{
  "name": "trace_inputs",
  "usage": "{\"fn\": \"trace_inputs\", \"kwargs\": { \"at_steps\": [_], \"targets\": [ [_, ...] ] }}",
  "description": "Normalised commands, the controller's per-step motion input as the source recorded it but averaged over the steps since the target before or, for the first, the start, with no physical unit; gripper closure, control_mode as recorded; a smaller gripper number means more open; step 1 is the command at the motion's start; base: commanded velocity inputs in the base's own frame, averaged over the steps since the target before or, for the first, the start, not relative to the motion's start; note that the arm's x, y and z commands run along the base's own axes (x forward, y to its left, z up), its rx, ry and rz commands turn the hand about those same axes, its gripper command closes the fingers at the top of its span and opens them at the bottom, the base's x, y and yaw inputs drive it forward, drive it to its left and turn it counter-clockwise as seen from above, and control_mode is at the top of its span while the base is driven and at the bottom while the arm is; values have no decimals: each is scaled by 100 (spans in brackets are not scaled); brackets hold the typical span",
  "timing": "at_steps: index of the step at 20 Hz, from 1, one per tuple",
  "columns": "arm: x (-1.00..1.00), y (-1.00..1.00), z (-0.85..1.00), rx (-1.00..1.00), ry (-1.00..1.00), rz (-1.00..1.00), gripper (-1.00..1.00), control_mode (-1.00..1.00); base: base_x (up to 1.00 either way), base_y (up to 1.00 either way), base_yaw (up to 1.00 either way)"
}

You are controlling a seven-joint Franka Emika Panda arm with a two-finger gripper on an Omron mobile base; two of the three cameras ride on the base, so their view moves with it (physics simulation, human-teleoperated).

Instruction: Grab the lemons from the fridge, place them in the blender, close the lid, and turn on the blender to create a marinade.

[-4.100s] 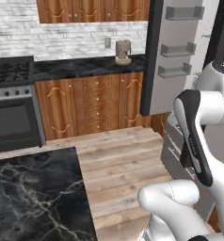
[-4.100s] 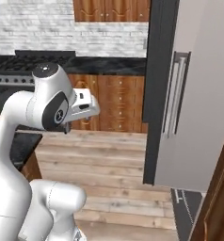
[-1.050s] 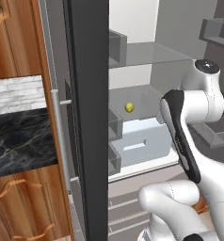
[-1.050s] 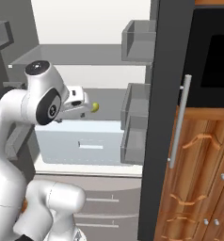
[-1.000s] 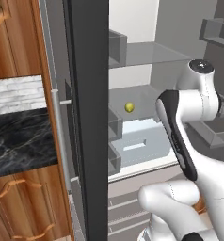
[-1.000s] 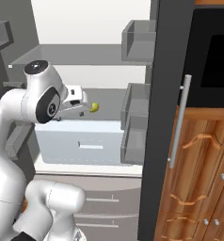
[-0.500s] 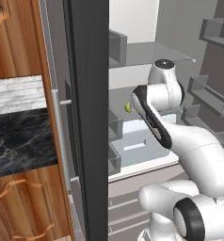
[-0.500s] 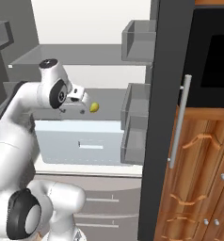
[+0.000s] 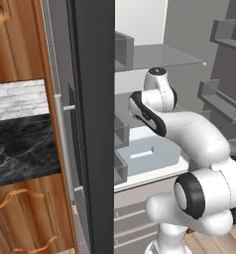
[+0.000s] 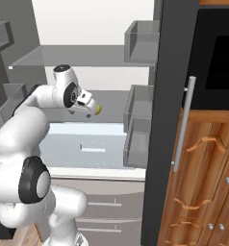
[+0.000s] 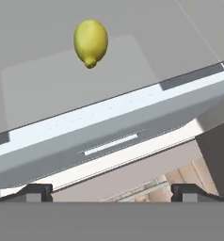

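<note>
One yellow lemon [image 11: 91,41] lies on the pale grey shelf [image 11: 43,89] inside the open fridge [image 10: 164,120]. From the right base view the lemon [image 10: 97,109] sits just past my hand. My gripper [image 10: 90,112] is open, and its fingertips [image 11: 36,190] stand wide apart at the bottom of the hand view. My gripper [image 11: 112,192] hangs in front of the shelf, short of the lemon and not touching it, with nothing between its fingers. My arm hides the lemon in the left base view. The blender and the lid are out of view.
A white drawer [image 10: 87,144] sits under the lemon's shelf, and a glass shelf [image 10: 87,55] above it. Door bins [image 10: 140,110] project on the right, more bins [image 9: 224,99] on the far side. The dark door [image 9: 92,124] with a silver handle [image 9: 63,144] and wooden cabinets [image 10: 208,192] flank the opening.
Over the last second my arm has reached forward into the fridge, bringing the hand close to the lemon. The gripper has stayed open. Before that, the base drove from the kitchen counter to the fridge.
</note>
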Motion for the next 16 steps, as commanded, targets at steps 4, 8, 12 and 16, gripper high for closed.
{"fn": "trace_inputs", "kwargs": {
  "at_steps": [4, 8, 12, 16],
  "targets": [
    [62, 0, -24, 0, 0, 0, -100, -100, 0, 0, 0],
    [64, 0, -23, 0, 0, 0, -100, -100, 0, 0, 0],
    [54, -1, -22, 0, 0, 0, -100, -100, 0, 0, 0],
    [33, -3, -24, 0, 0, 1, -100, -100, 0, 0, 0]
  ]
}}
